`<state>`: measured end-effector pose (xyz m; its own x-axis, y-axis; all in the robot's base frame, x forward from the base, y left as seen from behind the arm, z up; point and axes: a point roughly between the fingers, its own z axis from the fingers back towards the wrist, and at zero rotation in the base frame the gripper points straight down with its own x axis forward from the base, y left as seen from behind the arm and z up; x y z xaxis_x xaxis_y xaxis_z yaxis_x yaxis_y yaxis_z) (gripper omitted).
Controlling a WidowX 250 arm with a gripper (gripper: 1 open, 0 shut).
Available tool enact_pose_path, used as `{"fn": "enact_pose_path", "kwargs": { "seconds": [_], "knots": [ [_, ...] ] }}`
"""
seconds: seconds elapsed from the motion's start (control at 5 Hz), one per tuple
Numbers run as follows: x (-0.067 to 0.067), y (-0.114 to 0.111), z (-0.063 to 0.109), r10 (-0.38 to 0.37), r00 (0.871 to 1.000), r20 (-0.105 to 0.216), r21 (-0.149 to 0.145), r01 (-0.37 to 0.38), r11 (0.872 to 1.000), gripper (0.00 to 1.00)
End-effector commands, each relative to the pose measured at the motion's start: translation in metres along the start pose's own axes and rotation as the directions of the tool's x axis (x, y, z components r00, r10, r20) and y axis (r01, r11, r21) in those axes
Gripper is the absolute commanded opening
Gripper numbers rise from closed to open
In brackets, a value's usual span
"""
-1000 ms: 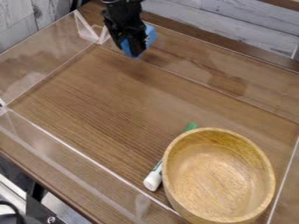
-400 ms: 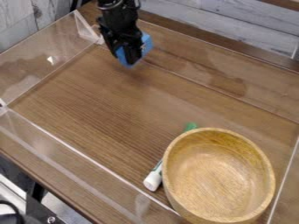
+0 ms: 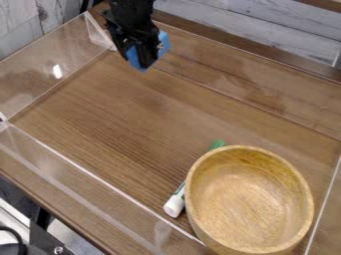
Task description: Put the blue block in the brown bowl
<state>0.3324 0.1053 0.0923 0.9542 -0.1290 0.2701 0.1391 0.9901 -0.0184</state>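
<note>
At the far left corner of the counter [image 3: 120,120], inside the clear plastic walls, the gripper [image 3: 140,52] hangs above the wooden surface and is closed on the blue block [image 3: 155,46]. The block is off the wood; only part of it shows, bright blue, on both sides of the front black finger, so the grip seems to sit near one end or across the middle, I cannot tell which. The brown bowl [image 3: 249,203] stands well apart, at the near right corner, and it is empty. A thin white and green marker [image 3: 184,195] lies just beside the bowl's left rim.

The block looks like a small rigid bar with smooth plain faces. I judge it light and stiff, not fragile, so it needs only a modest squeeze. The smooth faces may be a little slippery, and a hold far from the middle could let it turn between the fingers during the carry. A hold across the short width at the middle is the safest. The bowl is wide and deep, so a release low above its centre should be enough.
</note>
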Motion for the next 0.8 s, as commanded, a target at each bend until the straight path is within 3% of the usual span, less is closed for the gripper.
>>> {"fn": "enact_pose_path", "kwargs": {
  "seconds": [0.0, 0.6],
  "knots": [
    [0.005, -0.017, 0.030, -0.023, 0.998, 0.062, 0.035, 0.021, 0.999, 0.00],
    [-0.020, -0.072, 0.051, -0.040, 0.997, 0.063, 0.030, 0.039, 0.999, 0.00]
  ]
}}
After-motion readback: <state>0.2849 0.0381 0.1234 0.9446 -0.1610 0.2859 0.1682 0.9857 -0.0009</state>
